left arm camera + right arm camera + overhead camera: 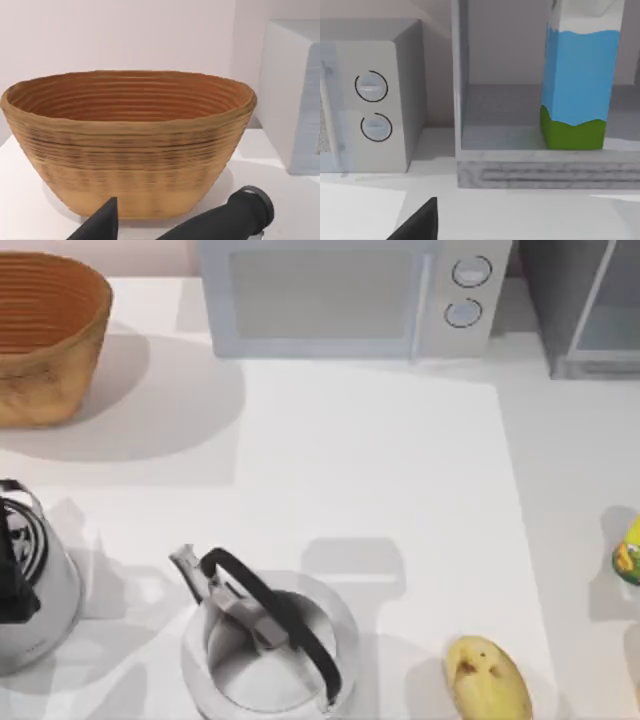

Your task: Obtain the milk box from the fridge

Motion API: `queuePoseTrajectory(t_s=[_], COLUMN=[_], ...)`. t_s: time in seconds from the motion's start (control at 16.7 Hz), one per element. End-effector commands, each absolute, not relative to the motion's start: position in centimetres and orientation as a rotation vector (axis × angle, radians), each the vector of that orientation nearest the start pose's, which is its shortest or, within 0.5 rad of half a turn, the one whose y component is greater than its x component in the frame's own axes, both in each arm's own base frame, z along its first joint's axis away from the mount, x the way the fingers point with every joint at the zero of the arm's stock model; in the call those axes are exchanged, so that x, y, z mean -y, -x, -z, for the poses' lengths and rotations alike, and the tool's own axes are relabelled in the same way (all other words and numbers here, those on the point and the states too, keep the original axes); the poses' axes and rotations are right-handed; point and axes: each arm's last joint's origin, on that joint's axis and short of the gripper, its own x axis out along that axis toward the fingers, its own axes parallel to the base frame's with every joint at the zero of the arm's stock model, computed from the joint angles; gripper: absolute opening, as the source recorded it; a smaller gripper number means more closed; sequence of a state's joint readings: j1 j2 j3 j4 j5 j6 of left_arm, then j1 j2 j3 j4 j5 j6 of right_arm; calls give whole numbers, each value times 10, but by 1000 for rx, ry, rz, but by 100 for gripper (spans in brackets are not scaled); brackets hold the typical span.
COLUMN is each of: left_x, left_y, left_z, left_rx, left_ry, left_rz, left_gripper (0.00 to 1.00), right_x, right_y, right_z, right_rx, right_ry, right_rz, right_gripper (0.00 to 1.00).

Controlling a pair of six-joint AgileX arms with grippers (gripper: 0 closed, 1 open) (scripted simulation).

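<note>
The milk box (577,80) stands upright inside the fridge (520,167), on its floor toward one side; it has blue sides, a green base and a white top. A dark part of my right gripper (420,222) shows at the edge of the right wrist view, in front of the fridge and well short of the carton. In the top view the fridge (590,310) sits at the table's back right corner. My left gripper (100,225) shows as a dark tip facing the woven basket (130,145).
A white microwave (350,295) stands at the back centre, beside the fridge. The basket (45,335) is back left. One kettle (25,590) sits at the left edge and another (270,640) at front centre. A yellow potato-like item (487,677) and a yellow-green bottle (628,550) are at the right.
</note>
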State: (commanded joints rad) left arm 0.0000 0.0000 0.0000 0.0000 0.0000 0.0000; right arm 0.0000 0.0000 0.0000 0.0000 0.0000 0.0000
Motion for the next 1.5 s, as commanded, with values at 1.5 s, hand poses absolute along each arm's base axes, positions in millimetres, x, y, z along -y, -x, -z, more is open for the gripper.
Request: queuePoseTrajectory(t_s=[1.5], left_x=[1], left_y=[-106], left_z=[-160], left_rx=[0], left_ry=[0], left_rz=[0], left_gripper=[100], right_x=[93], right_y=[-203], right_z=[-119], right_rx=[-16], right_ry=[-7], right_rz=[1], right_gripper=[100])
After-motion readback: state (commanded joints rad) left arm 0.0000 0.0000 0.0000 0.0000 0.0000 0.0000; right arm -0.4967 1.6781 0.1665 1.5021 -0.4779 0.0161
